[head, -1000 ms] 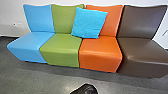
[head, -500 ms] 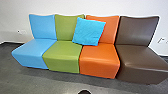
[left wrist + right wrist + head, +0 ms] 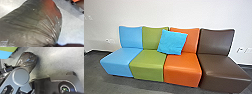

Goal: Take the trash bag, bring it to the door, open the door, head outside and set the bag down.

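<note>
The dark, shiny trash bag (image 3: 31, 23) bulges large in the left wrist view, its folds drawn together toward my left gripper (image 3: 55, 45). From the right wrist camera, the same bag (image 3: 28, 60) hangs above the grey floor, with its neck gathered at my left gripper (image 3: 14, 67), which is shut on it. The state of my right gripper cannot be made out.
Joined blue, green, orange and brown (image 3: 216, 41) seats stand ahead against a white wall (image 3: 184, 12). A bright blue cushion (image 3: 172, 42) leans on the green and orange backrests. Grey floor (image 3: 111, 83) runs before them.
The head camera's view has shifted, so the seats sit lower and a little smaller, with more wall above. A black shape at the bottom edge has gone out of that view.
</note>
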{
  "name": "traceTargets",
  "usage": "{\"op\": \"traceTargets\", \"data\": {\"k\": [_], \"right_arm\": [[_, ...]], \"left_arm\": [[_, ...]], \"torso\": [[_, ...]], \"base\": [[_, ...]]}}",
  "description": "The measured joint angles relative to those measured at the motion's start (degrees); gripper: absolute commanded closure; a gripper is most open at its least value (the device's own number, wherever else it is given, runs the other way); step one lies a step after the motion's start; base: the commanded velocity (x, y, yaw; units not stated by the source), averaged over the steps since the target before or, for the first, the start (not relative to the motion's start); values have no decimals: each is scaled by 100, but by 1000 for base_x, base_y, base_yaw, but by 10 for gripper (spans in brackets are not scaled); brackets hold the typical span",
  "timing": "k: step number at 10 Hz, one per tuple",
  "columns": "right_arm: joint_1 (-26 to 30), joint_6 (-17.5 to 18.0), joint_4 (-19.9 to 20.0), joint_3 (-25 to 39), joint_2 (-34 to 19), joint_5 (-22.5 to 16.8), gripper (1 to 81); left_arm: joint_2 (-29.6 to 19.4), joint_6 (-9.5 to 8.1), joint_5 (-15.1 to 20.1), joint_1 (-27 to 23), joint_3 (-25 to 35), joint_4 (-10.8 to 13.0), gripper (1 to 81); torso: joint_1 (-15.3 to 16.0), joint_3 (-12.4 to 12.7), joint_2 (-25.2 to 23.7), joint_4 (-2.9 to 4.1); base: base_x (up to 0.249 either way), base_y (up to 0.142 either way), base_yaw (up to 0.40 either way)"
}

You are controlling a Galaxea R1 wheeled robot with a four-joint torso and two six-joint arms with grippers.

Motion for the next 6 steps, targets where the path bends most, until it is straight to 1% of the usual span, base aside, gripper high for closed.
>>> {"op": "traceTargets", "data": {"k": [1, 3, 5, 6], "right_arm": [[-65, -4, 0, -78, 129, 13, 10], [-185, -20, 0, -276, 334, 35, 10], [-358, -24, -2, -461, 489, 144, 10], [-422, -20, 0, -599, 656, 211, 10]], "left_arm": [[-201, 5, -5, 30, 122, -51, 811], [-439, 2, -2, 83, 378, -99, 811], [-618, 5, -5, 85, 745, -145, 811], [-783, 9, -5, 112, 934, -154, 811]], "torso": [[-136, 153, 203, 0], [-400, 435, 606, 0], [-634, 527, 960, 0], [-754, 544, 1148, 0]], "base": [[0, 0, 0], [0, 0, 0], [0, 0, 0], [0, 0, 0]]}}
